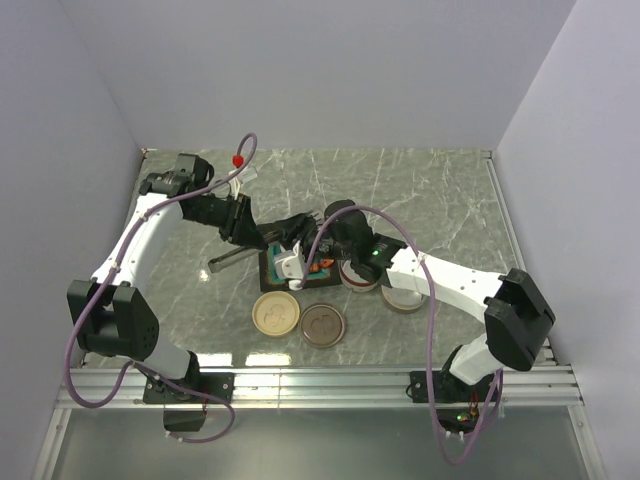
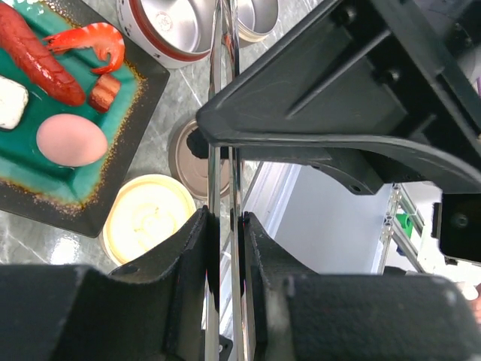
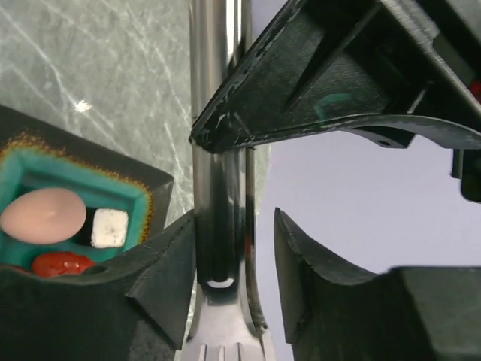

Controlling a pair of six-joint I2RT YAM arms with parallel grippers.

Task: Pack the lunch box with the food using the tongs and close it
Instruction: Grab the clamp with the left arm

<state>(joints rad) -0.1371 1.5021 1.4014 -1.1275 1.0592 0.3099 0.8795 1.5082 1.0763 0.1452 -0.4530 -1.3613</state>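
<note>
The left gripper [image 2: 225, 226] is clamping the silver tongs [image 2: 224, 68]. The right gripper [image 3: 235, 226] is straddling them loosely, its jaws parted.

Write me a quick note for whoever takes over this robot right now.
Left gripper: shut on the tongs.
Right gripper: open around the tongs, one finger not touching.
Egg, sausage, shrimp, brown meat cube and white cube lie on the teal tray.
The lunch box stands open beside the tray; lids on the table.
Done: tongs gripped. Left: pack all five pieces, close the box.
</note>
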